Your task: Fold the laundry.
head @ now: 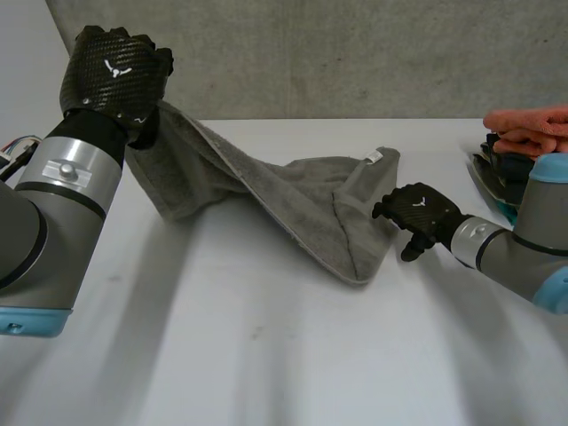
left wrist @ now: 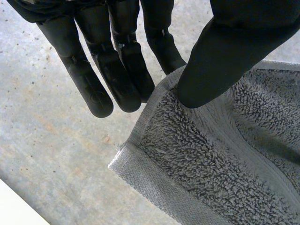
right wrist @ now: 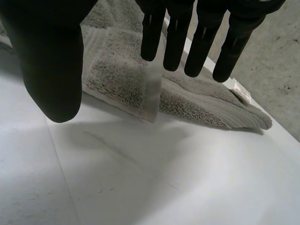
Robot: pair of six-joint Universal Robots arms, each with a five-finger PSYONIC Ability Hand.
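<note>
1. The grey terry towel (head: 293, 191) is half in the air. One corner is lifted high at my left side, and the rest slopes down to lie bunched on the white table (head: 266, 355), with a fold running through the low end.
2. The left hand (head: 115, 75) holds the raised corner. In the left wrist view the thumb (left wrist: 220, 61) presses the pile just inside the hem, with the straight fingers (left wrist: 117, 70) behind the cloth, so I read it as a pinch.
3. The right hand (head: 417, 213) sits low, just beside the towel's near edge. Its fingers (right wrist: 201, 42) are straight and well apart from the thumb, holding nothing. I cannot tell whether the tips touch the cloth.
4. I judge the towel soft, limp and fairly light. It will sag and drag rather than hold a shape, and the looped pile should grip well.
5. I would take it by the flat woven hem at a corner, for instance the one near the small white label (right wrist: 241, 91), since bunched pile may slip out in layers.
6. A pile of pink cloth (head: 532, 129) lies at the far right, well apart.
</note>
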